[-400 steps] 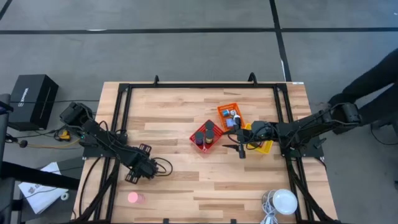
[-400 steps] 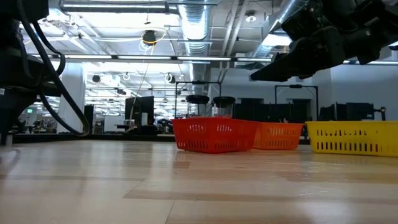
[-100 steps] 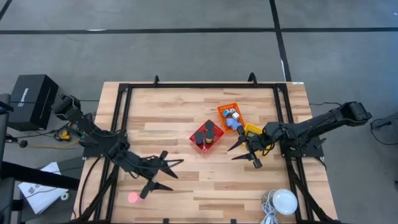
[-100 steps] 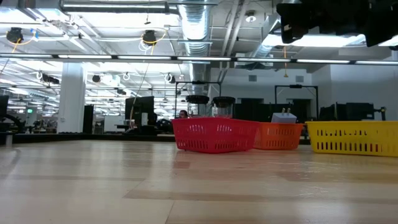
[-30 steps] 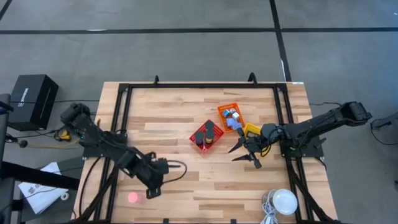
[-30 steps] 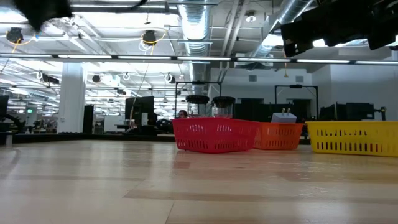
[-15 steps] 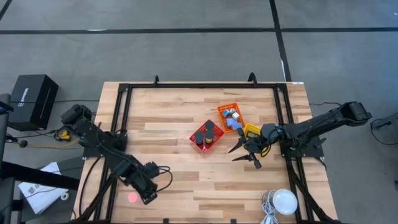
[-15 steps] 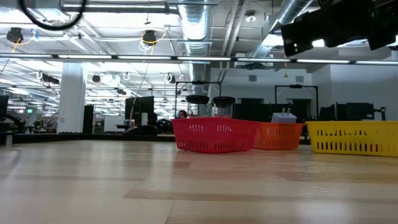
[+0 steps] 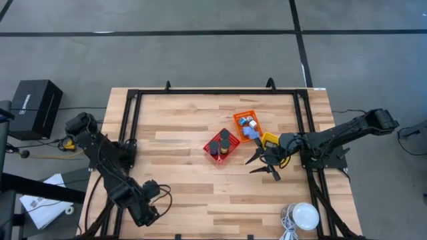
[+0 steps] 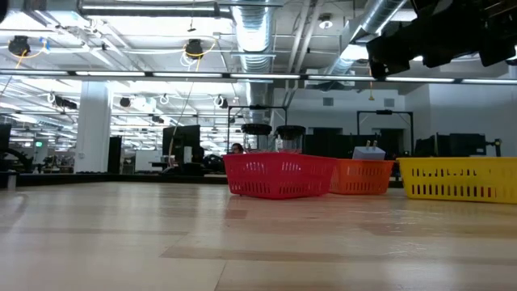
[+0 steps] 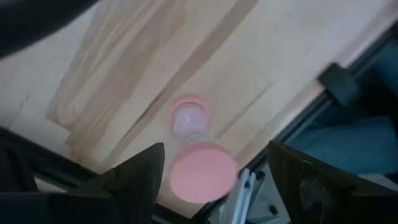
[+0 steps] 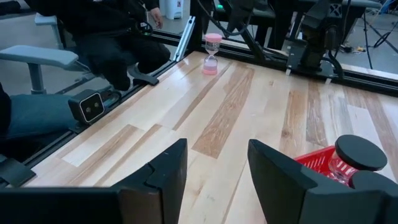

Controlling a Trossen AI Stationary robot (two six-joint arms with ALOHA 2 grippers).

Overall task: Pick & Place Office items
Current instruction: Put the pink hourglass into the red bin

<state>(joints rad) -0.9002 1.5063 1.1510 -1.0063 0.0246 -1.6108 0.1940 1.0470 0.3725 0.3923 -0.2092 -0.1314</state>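
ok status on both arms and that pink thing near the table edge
Left gripper open, poised over the pink hourglass, not touching. Hourglass upright near the table's front edge. Right gripper open, empty, waiting by the yellow basket. Nothing in the way.

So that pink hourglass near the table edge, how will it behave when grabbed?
The pink hourglass stands upright, tall over a small base, so a nudge could tip it. Its round caps suggest it would roll afterwards. The clear middle may be fragile. The open left gripper hangs above it.
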